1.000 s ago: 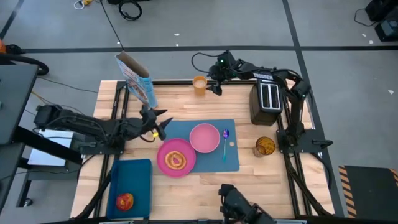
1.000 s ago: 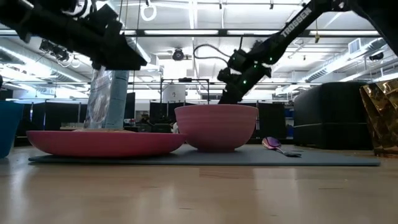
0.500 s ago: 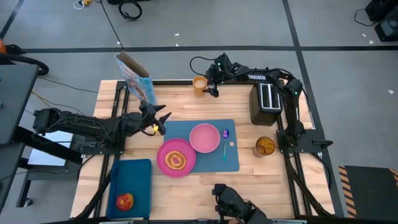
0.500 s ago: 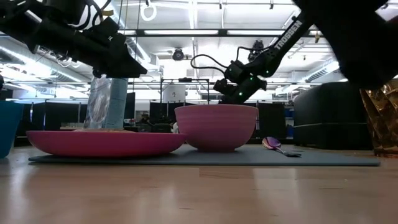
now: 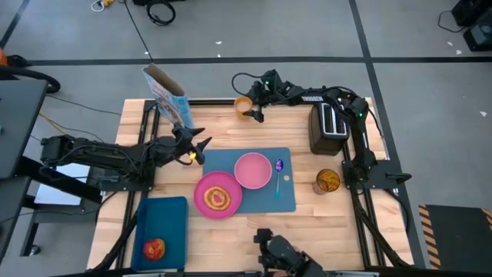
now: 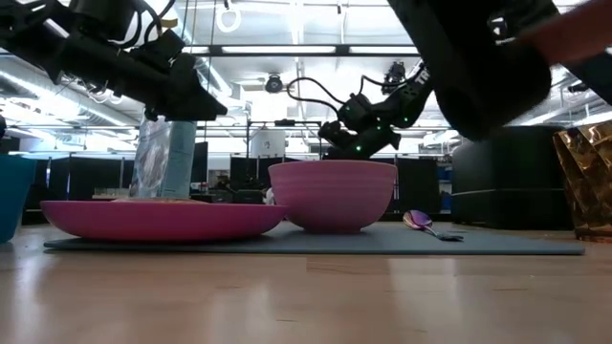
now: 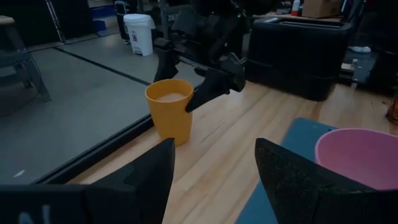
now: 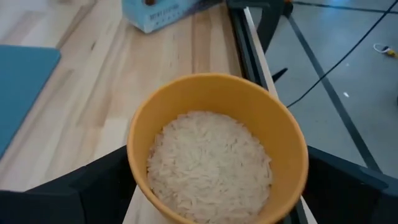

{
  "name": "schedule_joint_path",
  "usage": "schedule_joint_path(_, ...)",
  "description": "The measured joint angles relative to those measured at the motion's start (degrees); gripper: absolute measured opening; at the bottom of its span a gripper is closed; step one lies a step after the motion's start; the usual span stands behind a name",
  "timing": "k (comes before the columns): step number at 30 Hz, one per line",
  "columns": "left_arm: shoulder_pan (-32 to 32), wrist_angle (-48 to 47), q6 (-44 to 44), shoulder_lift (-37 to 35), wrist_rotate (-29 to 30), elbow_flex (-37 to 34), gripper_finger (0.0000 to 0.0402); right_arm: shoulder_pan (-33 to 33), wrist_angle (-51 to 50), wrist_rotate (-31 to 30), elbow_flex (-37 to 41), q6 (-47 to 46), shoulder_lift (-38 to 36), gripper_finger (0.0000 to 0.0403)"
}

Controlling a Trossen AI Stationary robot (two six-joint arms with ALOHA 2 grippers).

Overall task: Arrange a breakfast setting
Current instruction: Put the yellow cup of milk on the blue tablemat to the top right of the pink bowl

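Observation:
The small orange cup (image 5: 243, 105), filled with white grains, stands at the table's far edge. My right gripper (image 5: 250, 105) is open, with one finger on each side of the cup (image 8: 217, 149); the left wrist view also shows this (image 7: 169, 109). My left gripper (image 5: 197, 146) is open and empty above the far left corner of the blue placemat (image 5: 290, 198), near the cereal box (image 5: 169, 96). On the mat are the pink plate (image 5: 217, 195) with ring-shaped bread, the pink bowl (image 5: 252, 170) and the spoon (image 5: 278, 177). The apple (image 5: 154, 248) lies on the dark-blue tray (image 5: 165, 219). My right gripper comes at the cup level from the table's right side, its fingers (image 7: 211, 93) on either side of the cup's upper wall (image 8: 140, 158). I cannot tell whether they touch it. The cup stands upright on the table.
The black toaster (image 5: 330, 127) stands at the far right. A crumpled gold thing (image 5: 327, 181) sits right of the mat. A dark object (image 5: 280, 252) is at the near edge and fills the upper right of the low view (image 6: 469, 67).
My right gripper has gone toward the table's left edge, up to the cup, and now has a finger on each side of it. My left gripper has gone a little toward the far edge. The dark object at the near edge has shifted left.

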State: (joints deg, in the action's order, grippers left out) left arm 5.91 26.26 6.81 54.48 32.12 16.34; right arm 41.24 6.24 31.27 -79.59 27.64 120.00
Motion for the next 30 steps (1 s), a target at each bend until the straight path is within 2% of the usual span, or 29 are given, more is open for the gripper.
schedule_joint_path(14, 0.4, 0.0, 0.0, 0.0, 0.0, 0.0, 0.0231, -0.3, 2.9, 0.0, 0.0, -4.1, 0.0, 0.0398)
schedule_joint_path(23, 0.4, 0.0, 0.0, 0.0, 0.0, 0.0, 0.0231, -0.4, 2.7, 0.2, 0.0, -5.0, 0.0, 0.0362)
schedule_joint_path(30, 0.4, -0.9, 0.0, 0.0, 0.0, 0.0, 0.0231, -0.4, 2.6, 0.3, 0.0, -5.1, 0.0, 0.0356)
